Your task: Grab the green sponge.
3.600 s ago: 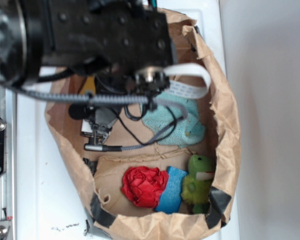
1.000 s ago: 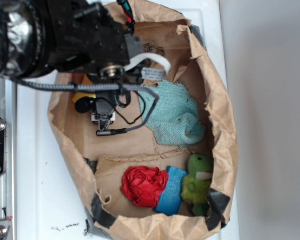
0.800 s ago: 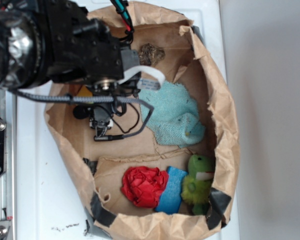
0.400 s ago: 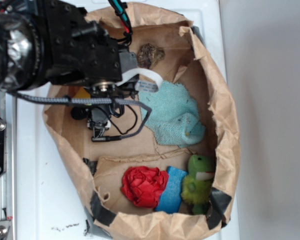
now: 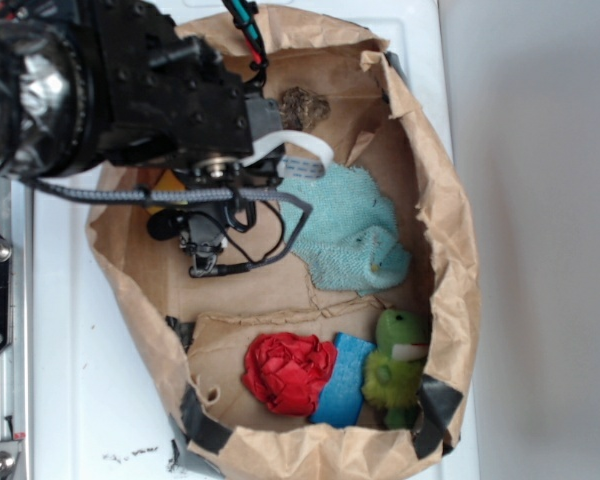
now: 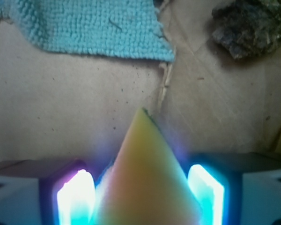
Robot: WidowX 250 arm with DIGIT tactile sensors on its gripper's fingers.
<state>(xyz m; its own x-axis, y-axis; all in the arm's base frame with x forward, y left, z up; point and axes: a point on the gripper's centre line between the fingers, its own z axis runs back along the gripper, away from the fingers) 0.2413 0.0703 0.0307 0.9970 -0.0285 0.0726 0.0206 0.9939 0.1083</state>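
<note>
In the wrist view a pale yellow wedge with a dark green edge at its tip, the green sponge (image 6: pixel 143 164), fills the space between my two glowing fingers (image 6: pixel 75 197). My gripper (image 6: pixel 140 192) is open around it, above the brown paper floor. In the exterior view my gripper (image 5: pixel 202 250) hangs inside the paper bag (image 5: pixel 450 250) at its left side. The black arm hides the sponge there, apart from a yellow-orange sliver (image 5: pixel 168 181) at the arm's lower edge.
A teal cloth (image 5: pixel 345 235) (image 6: pixel 84 23) lies just right of the gripper. A brown lump (image 5: pixel 302 103) (image 6: pixel 250 26) sits at the bag's far end. A red crumpled ball (image 5: pixel 288 372), a blue block (image 5: pixel 345 380) and a green plush frog (image 5: pixel 395 365) lie at the near end.
The arm has swung left and towards the far end, uncovering the teal cloth and the brown lump. In the last half second it barely moved.
</note>
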